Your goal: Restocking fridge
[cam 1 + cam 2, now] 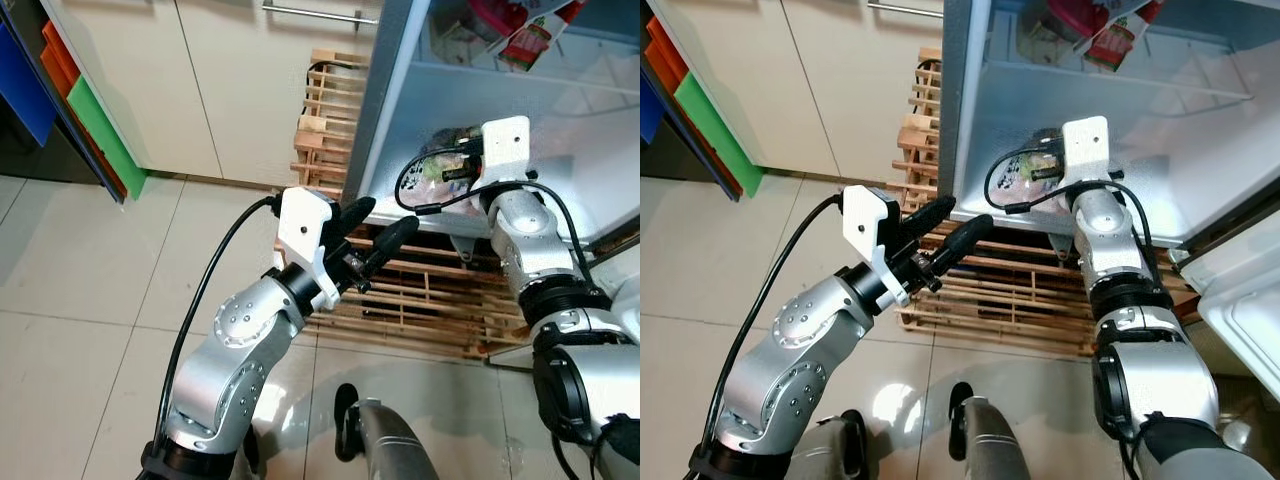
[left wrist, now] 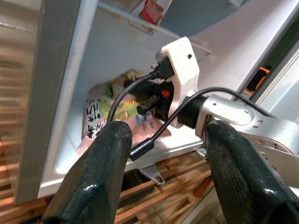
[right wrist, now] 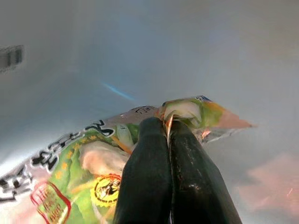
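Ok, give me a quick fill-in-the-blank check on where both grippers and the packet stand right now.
1. The right gripper is shut on the edge of a printed food ____.
2. That packet lies inside the open ____, on its bottom shelf.
3. The left gripper hangs outside the fridge with its fingers ____ and nothing between them.
4. Under the fridge stands a slatted ____ pallet.

Missing words: packet; fridge; open; wooden
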You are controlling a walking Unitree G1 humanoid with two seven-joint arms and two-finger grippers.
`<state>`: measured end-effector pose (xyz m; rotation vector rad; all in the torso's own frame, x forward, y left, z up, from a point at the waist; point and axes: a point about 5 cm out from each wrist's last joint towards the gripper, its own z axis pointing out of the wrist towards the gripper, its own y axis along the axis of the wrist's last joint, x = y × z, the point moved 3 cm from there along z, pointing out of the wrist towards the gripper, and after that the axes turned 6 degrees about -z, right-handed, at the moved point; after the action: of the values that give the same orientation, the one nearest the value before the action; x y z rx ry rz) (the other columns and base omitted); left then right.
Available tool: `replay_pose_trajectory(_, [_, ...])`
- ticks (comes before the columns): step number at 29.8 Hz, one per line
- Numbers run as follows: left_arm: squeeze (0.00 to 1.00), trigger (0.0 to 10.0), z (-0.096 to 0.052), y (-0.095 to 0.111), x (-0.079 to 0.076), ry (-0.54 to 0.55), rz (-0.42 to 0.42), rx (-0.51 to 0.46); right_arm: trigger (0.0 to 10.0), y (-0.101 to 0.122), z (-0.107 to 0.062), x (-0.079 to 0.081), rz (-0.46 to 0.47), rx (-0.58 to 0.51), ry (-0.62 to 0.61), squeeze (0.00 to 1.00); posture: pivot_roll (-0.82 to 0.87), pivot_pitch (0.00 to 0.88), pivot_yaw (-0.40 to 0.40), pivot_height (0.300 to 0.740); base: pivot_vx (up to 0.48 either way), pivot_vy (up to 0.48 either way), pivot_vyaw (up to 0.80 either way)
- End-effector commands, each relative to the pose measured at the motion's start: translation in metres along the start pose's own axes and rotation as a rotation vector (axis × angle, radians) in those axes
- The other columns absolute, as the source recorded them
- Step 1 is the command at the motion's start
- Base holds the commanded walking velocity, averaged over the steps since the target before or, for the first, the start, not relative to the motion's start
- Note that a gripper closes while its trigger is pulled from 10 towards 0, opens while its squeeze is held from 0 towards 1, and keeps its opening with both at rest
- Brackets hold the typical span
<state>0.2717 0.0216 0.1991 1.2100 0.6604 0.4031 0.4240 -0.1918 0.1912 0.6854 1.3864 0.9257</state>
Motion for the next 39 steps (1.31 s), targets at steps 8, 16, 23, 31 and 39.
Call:
replay_pose_trajectory(8, [0.0, 10.0, -0.003, 0.0, -0.006, 0.02, 0.002, 0.005, 0.0, 0.013, 0.0, -0.004, -0.476, -0.103, 0.104, 0.0, -0.05, 0.334, -0.08, 0.74, 0.0, 0.0, 0.0])
replay_pose_trajectory(16, [0.0, 10.0, -0.001, -0.002, -0.01, 0.037, -0.009, 0.009, 0.0, 0.014, -0.001, 0.0, -0.755, -0.152, 0.177, 0.0, -0.06, 0.339, -0.078, 0.74, 0.0, 0.0, 0.0])
replay_pose_trajectory(23, [0.0, 10.0, -0.002, -0.005, -0.019, 0.015, -0.037, 0.018, 10.0, 0.017, 0.001, -0.015, -0.906, -0.166, 0.12, 0.0, -0.06, 0.341, -0.075, 0.74, 0.0, 0.0, 0.0])
replay_pose_trajectory(31, [0.0, 10.0, -0.002, -0.009, -0.021, 0.018, -0.018, 0.031, 10.0, 0.024, 0.003, -0.026, -0.964, -0.182, 0.048, 1.0, -0.06, 0.343, -0.085, 0.74, 0.0, 0.0, 0.0])
replay_pose_trajectory(39, [0.0, 10.0, -0.003, -0.009, -0.02, 0.02, -0.007, 0.037, 10.0, 0.019, 0.003, -0.026, -1.027, -0.174, -0.001, 1.0, -0.07, 0.353, -0.083, 0.74, 0.0, 0.0, 0.0])
